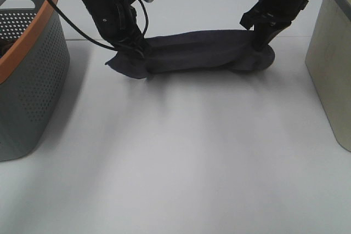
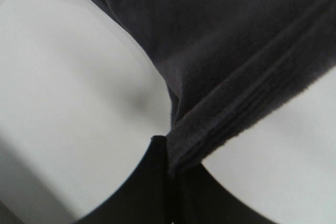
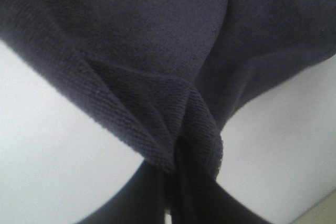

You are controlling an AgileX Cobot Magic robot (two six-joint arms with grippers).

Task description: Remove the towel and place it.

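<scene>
Across the far part of the white surface point(image 1: 181, 157) the towel point(image 1: 197, 50) hangs in a long, dark navy-grey band, bunched lengthwise and stretched between the two claws. The left claw point(image 1: 137, 53) is clamped together on one end of the towel, where a loose corner flares out and droops toward the surface; its wrist view shows the ribbed hem pinched tight between the dark fingers. The right claw point(image 1: 260, 45) is closed on the opposite end, and its wrist view shows folds of terry gathered into the pinch. The towel sags low and throws a soft shadow just beneath itself; whether its underside touches the surface cannot be told. Beyond the towel's left-claw end, well apart and nearer the camera, stands a grey perforated basket point(image 1: 33, 80) with an orange rim. Beyond the towel's right-claw end stands a pale beige bin point(image 1: 329, 58), also apart from the cloth. On the near side of the towel the surface is plain, matte and evenly lit. Behind the towel the white runs on beyond the thin, dark line of the surface's far edge, so little of the room shows.
</scene>
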